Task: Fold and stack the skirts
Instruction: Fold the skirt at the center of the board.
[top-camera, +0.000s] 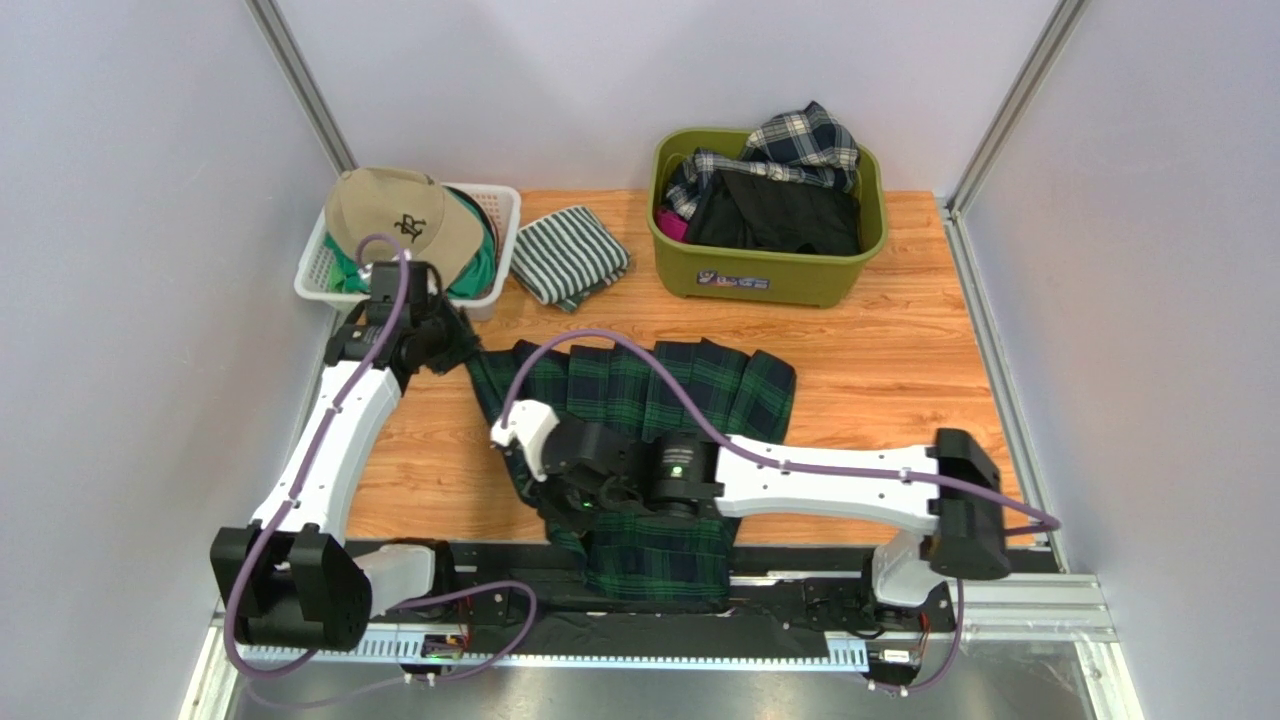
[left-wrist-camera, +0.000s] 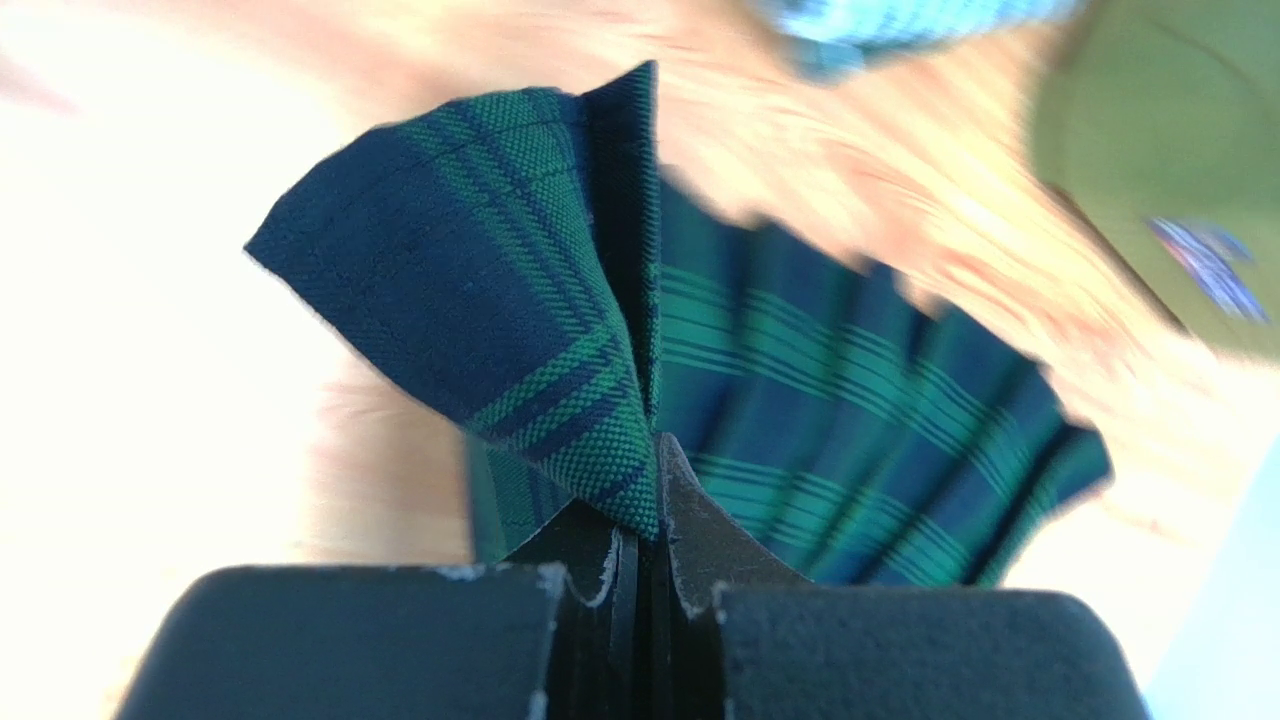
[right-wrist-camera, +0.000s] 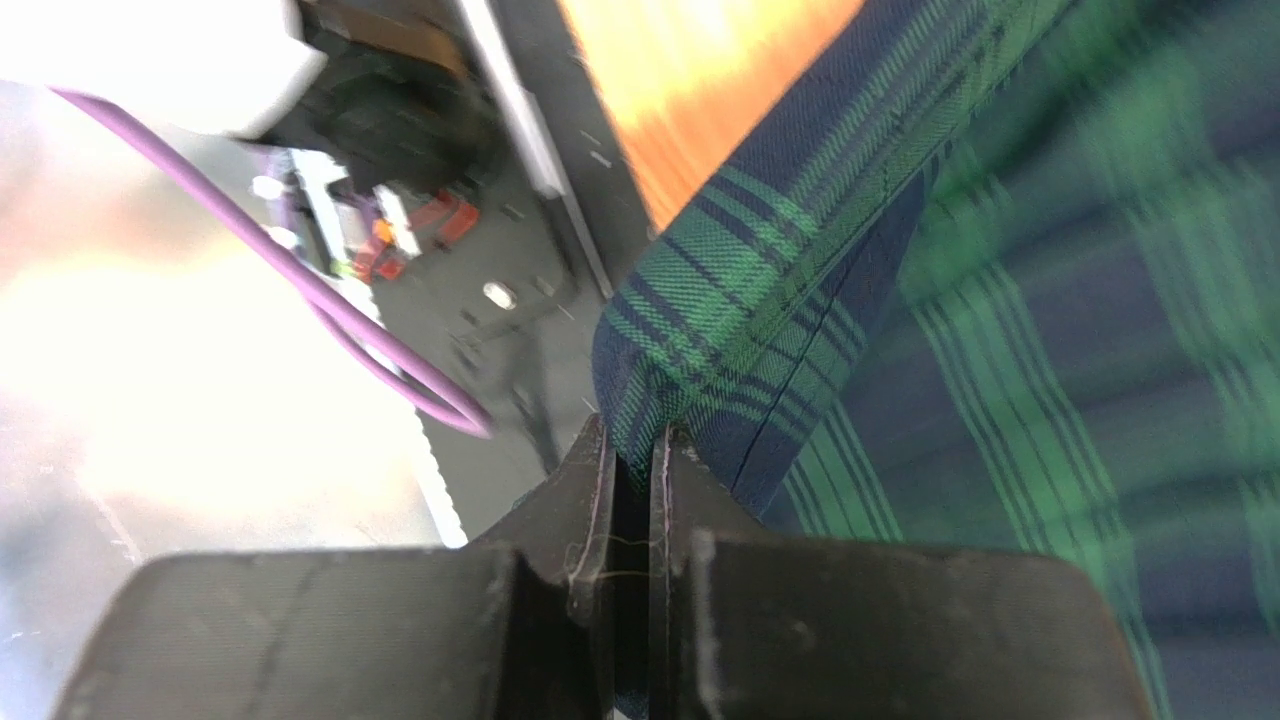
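**Fold one on the tartan skirt, two pinches along its left side**

Looks like the opening fold of the job. Spotting the tartan skirt (top-camera: 676, 393) spread across the middle of the tabletop (top-camera: 902, 375), with its near end draped over the near edge.

Finding the left tool (left-wrist-camera: 657, 480) clamped on the skirt's far-left corner, up toward the far-left corner of the tabletop, with a peak of cloth rising out of the closed fingers. Finding the right tool (right-wrist-camera: 631, 450) likewise clamped on tartan, on the skirt's left side closer to the near edge, with only a thin fold of fabric between its fingers. So: gripped at two spots down the left side, with the rest lying flat to the right of both tools.

Next, most likely: carrying that left side across toward the skirt's right side, to lay one half over the other. Calls for both arms moving level and at a matched pace, or else risking a skewed crease and bunched pleats. Calls too for enough lift to clear the flat half without dragging the draped end off the near edge.

Waiting in the green bin (top-camera: 766, 278) near the far-right corner: the plaid skirt (top-camera: 804, 143) and the black skirt (top-camera: 781, 210), heaped together, well apart from both tools.
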